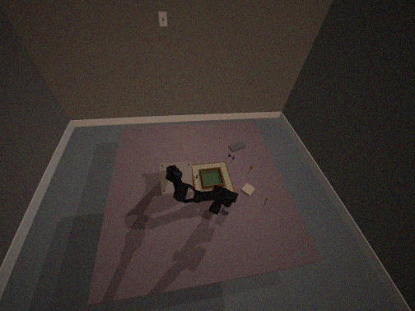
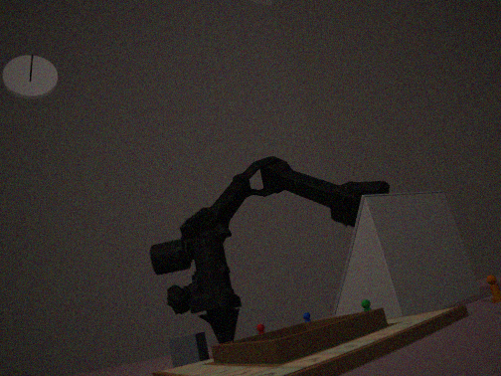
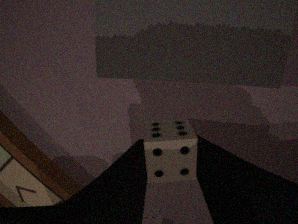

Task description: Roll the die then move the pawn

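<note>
My gripper [image 3: 168, 144] [image 2: 227, 341] is shut on the white die, low behind the board in the exterior view. The die [image 3: 172, 162] shows four pips on the face toward the wrist camera and six on the adjoining face. The board [image 1: 228, 178] [image 2: 422, 321] [image 3: 29, 159] bears the wooden-walled tray [image 1: 201, 179] [image 2: 298, 344] with a green floor. The red pawn [image 2: 260, 328] shows only its head above the tray wall; the arm hides it in the top view. Whether the die touches the floor is unclear.
A blue pawn [image 2: 306, 316] and a green pawn [image 2: 366, 303] [image 1: 197, 176] stand beyond the tray wall. A grey box [image 2: 184, 350] [image 3: 190, 55] is near the gripper. A pale tent-shaped object [image 2: 417, 249], an orange pawn [image 2: 492, 287] [image 1: 251, 167] and a white block [image 1: 248, 189] stand around the board.
</note>
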